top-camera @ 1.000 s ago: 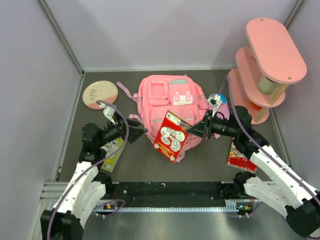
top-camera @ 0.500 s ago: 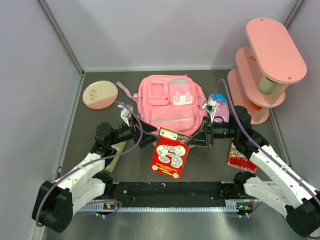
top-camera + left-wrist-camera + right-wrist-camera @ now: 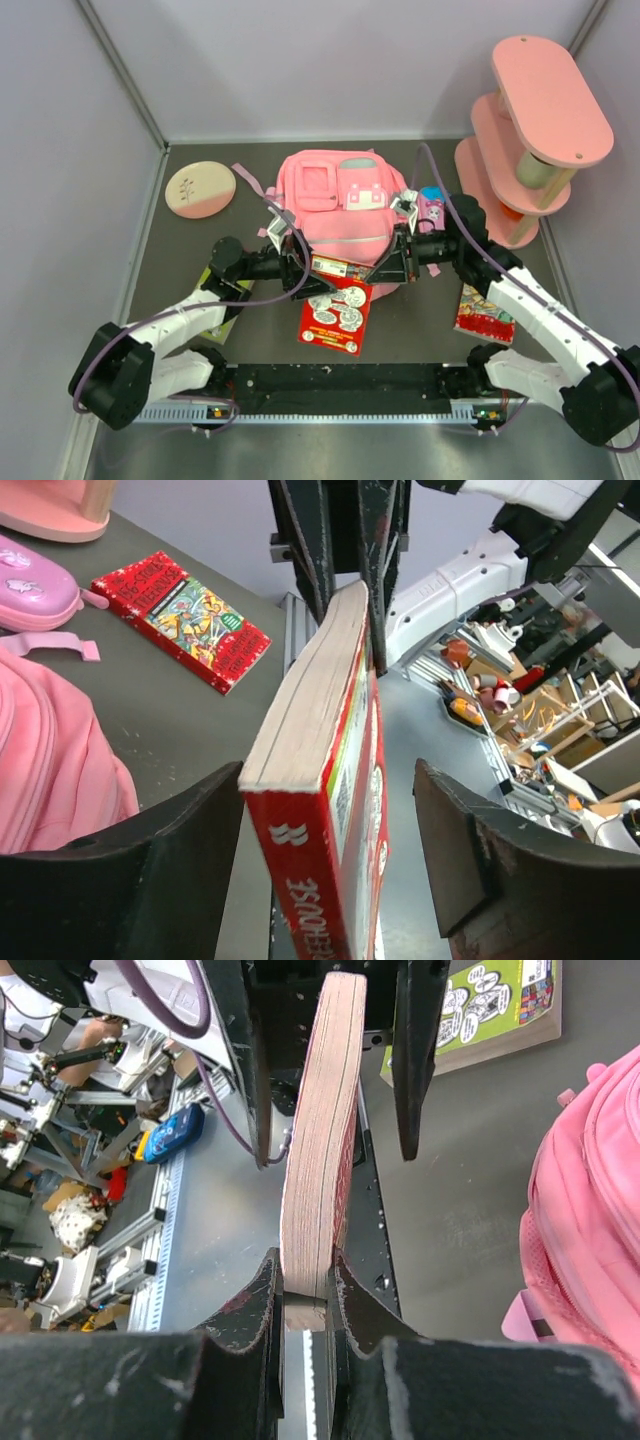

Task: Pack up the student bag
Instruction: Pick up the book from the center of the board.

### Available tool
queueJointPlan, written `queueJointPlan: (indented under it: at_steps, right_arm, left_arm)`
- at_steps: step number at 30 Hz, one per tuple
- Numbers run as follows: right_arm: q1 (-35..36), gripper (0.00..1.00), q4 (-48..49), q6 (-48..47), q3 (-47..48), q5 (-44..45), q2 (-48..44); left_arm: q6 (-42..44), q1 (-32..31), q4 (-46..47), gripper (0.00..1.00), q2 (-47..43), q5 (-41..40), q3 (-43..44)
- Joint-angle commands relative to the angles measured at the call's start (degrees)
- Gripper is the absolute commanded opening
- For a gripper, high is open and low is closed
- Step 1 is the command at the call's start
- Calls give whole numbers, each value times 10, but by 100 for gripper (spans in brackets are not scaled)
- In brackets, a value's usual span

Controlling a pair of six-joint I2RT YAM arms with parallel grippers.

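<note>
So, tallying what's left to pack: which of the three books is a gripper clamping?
The red book in front of the bag, pinched by the right gripper; the other red book and the green book lie flat.

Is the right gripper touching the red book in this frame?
Touching. The right wrist view shows the right gripper with both fingers pressed flat against the sides of the red book, with no gap on either side.

I work in a robotics lab: plain grey panels (image 3: 300, 70) box in my bench (image 3: 420, 320), and beyond my right pincer (image 3: 305, 1285), to its left, stand aluminium framing (image 3: 135, 1245) and cluttered, tool-strewn worktops (image 3: 60, 1210).
</note>
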Motion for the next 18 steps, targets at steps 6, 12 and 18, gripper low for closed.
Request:
queueJointPlan:
  at_steps: [6,12,18]
  right_arm:
    - [-5,0,-38,-90,87,-28,52]
    - [-6,42,-86,-42,101,272,61]
    - [-15,76,-39,110,-14,403,-19]
  left_arm:
    - [12,-12,35,15,38,15,47]
    - [77,-12,-110,0,22,-99,68]
    - [58,-11,-185,0,-85,-353,29]
